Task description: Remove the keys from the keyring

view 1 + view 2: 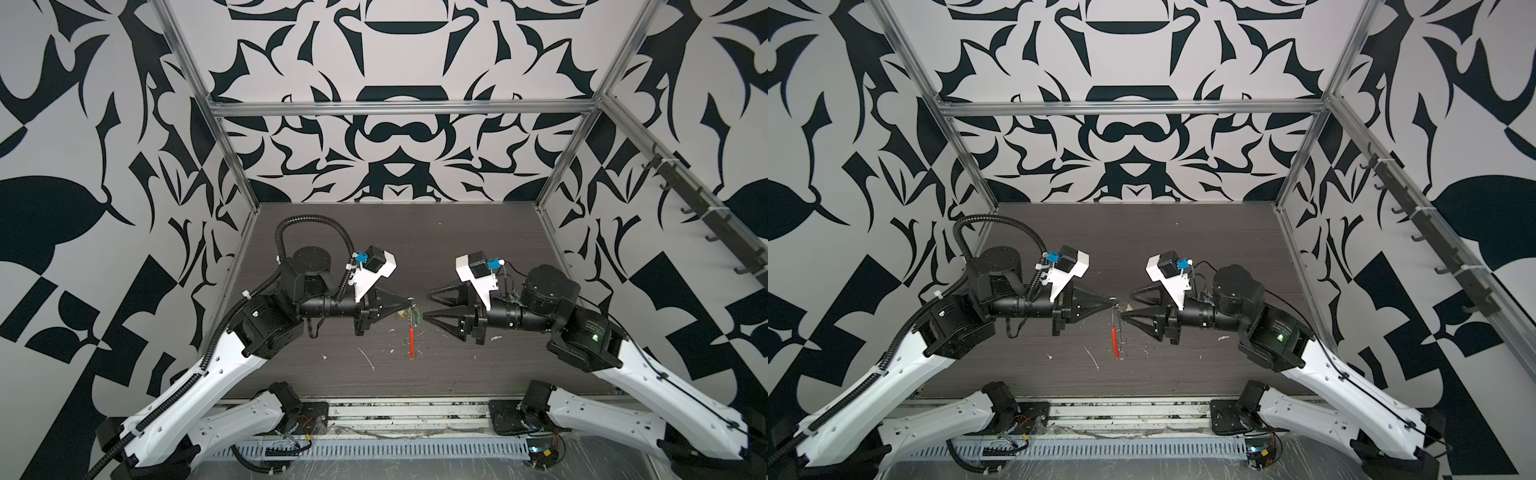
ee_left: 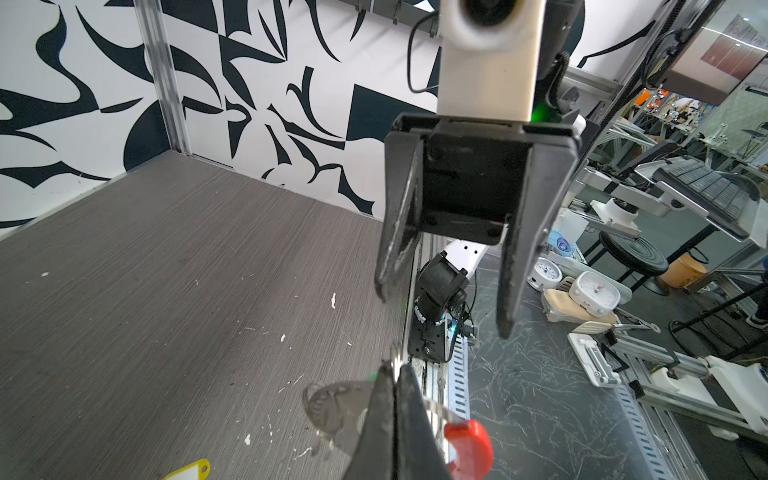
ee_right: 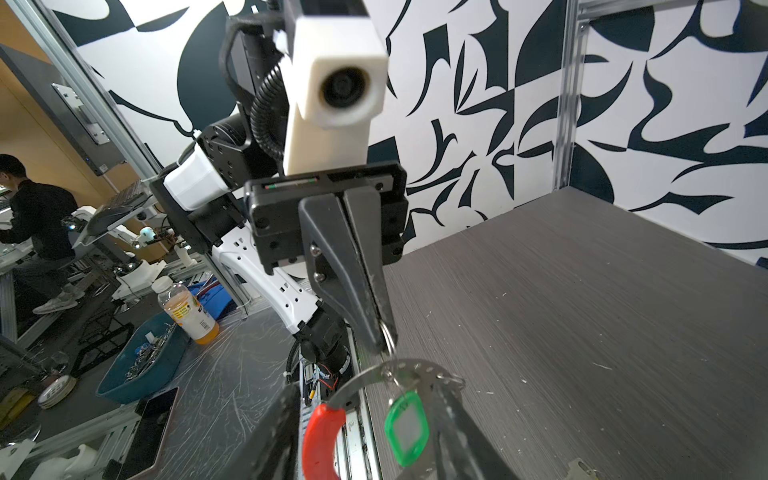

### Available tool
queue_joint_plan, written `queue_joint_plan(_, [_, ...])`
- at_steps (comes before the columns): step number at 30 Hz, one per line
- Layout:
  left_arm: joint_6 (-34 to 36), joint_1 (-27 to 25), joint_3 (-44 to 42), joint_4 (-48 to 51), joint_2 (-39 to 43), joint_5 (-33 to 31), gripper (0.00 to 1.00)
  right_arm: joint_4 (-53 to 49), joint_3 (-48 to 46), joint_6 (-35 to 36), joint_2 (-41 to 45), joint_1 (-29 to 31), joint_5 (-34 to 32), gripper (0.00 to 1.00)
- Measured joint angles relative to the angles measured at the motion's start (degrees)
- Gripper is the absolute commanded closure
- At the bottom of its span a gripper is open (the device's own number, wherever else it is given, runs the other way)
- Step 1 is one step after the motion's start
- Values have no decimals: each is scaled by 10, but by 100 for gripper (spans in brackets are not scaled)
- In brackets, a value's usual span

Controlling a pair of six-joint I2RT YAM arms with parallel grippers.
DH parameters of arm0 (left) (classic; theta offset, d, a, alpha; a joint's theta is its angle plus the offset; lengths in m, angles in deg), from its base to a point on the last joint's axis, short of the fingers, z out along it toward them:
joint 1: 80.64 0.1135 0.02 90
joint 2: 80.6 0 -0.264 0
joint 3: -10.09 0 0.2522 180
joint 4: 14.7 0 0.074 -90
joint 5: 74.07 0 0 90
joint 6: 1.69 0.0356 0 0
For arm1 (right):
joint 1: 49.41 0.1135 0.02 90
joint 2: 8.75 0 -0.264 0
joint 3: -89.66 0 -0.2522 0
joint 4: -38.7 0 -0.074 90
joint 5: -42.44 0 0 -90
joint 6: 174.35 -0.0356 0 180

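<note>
In both top views the left gripper (image 1: 410, 309) sits just left of centre, jaws pressed together on the keyring (image 1: 411, 338), which hangs below its tip. The right gripper (image 1: 427, 307) faces it, jaws apart.

In the left wrist view the shut fingers (image 2: 386, 419) pinch the keyring beside its red segment (image 2: 469, 449). The yellow tag (image 2: 187, 471) lies on the table (image 2: 166, 270).

In the right wrist view the green tag (image 3: 406, 432) dangles from the keyring between the right gripper's spread fingers.

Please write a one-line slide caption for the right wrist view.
Left gripper, shut, holds up the keyring with the green key tag hanging from it.
</note>
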State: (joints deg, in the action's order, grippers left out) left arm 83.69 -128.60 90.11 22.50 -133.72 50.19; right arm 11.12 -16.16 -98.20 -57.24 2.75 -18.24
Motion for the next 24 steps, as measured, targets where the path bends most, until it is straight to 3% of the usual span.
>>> queue_joint_plan(9, [0, 0, 0, 0, 7, 24, 100, 10, -17, -7, -11, 0, 18, 56])
queue_joint_plan(12, [-1, 0, 0, 0, 7, 27, 100, 20, -17, -12, -13, 0, 24, 66])
queue_joint_plan(18, [-7, 0, -1, -10, 12, 26, 100, 28, -18, -17, -19, 0, 29, 97])
queue_joint_plan(24, [-22, 0, -16, -46, 31, 24, 100, 44, -24, -18, -18, 1, 30, 100])
